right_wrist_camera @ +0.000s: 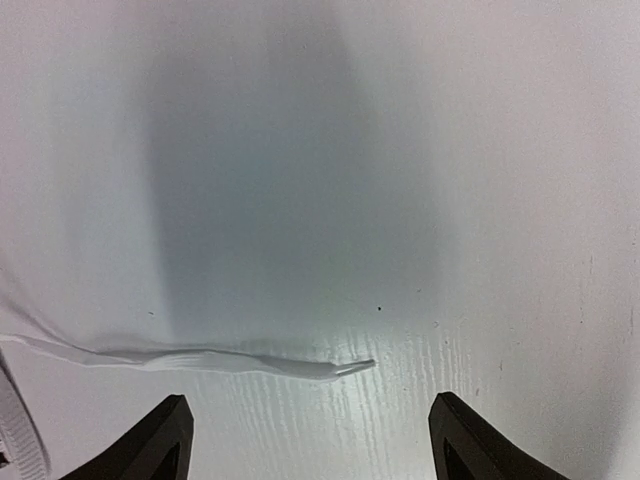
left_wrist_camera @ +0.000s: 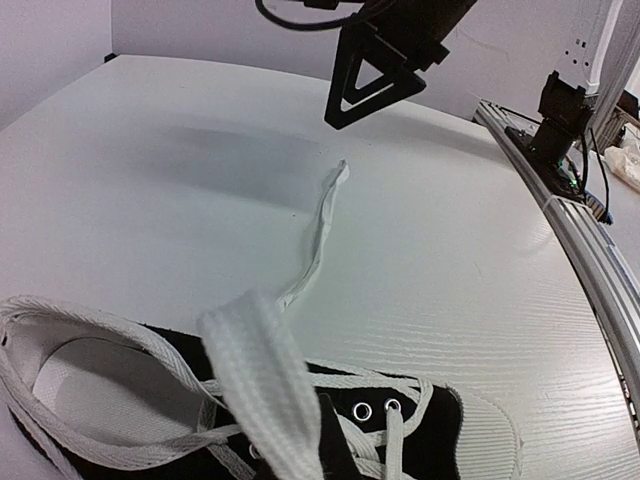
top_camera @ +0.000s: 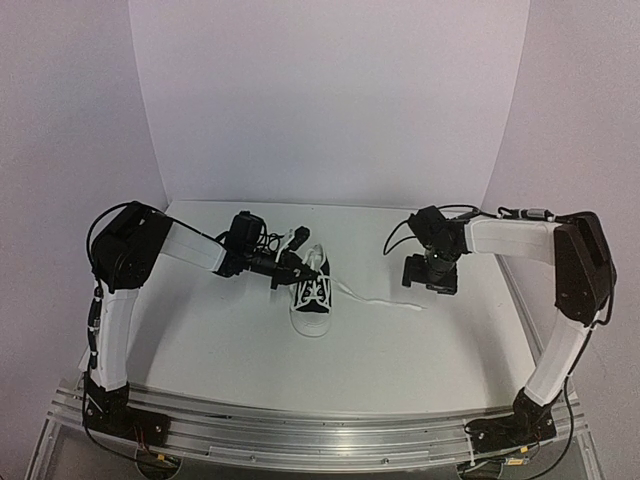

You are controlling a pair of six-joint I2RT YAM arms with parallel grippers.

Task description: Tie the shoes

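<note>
On your left, the left gripper [top_camera: 284, 270] is pinched shut on a lace [left_wrist_camera: 262, 385] lifted from the sneaker [top_camera: 312, 290], which sits mid-worktop [top_camera: 400, 350] with its toe pointing near. A loose lace [top_camera: 385, 301] trails right from it, flat on the surface. Your right gripper [top_camera: 428, 283] hangs above that lace's tip, jaws wide, holding nothing.

From above, the left gripper [top_camera: 288, 268] covers the middle of the sneaker [top_camera: 312, 298], and the scene is too small to tell whether its closed fingers pinch anything. In the left wrist view the sneaker's heel and sole run off the bottom and left edges, and a lace band [left_wrist_camera: 262, 385] rising over its collar is blurred. The right gripper [right_wrist_camera: 308, 425], off to the sneaker's side, shows only spread fingertips at the right wrist view's bottom edge.
</note>
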